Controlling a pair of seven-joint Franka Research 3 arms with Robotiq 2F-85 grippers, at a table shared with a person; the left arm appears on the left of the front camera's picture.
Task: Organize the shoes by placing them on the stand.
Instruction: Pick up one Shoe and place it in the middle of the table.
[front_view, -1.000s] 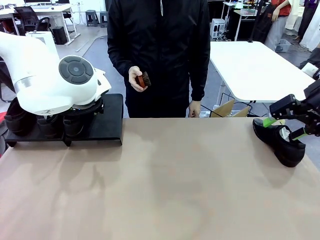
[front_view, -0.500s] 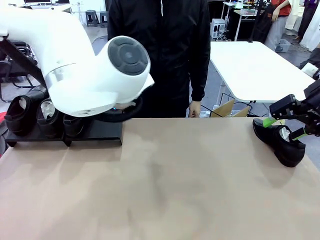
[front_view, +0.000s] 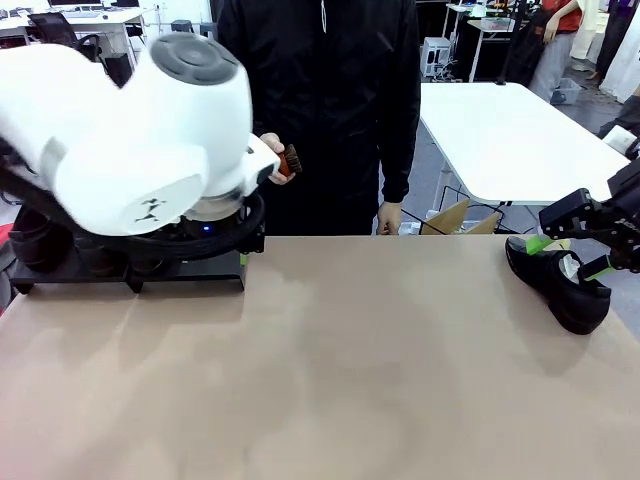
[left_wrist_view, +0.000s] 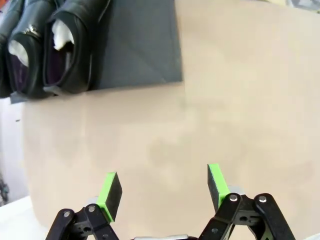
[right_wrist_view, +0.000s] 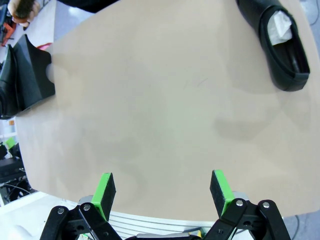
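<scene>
No writing can be read. At the far left, the stand is seen with three shoes on it in the left wrist view. The left gripper is held open above bare table. One shoe lies far right, under the open right gripper.

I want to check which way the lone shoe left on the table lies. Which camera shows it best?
The right wrist view: the shoe lies with its toe out of frame, its opening and pale stuffing visible from above. In the front view the shoe sits low at the table's right edge, partly behind the right gripper.
</scene>
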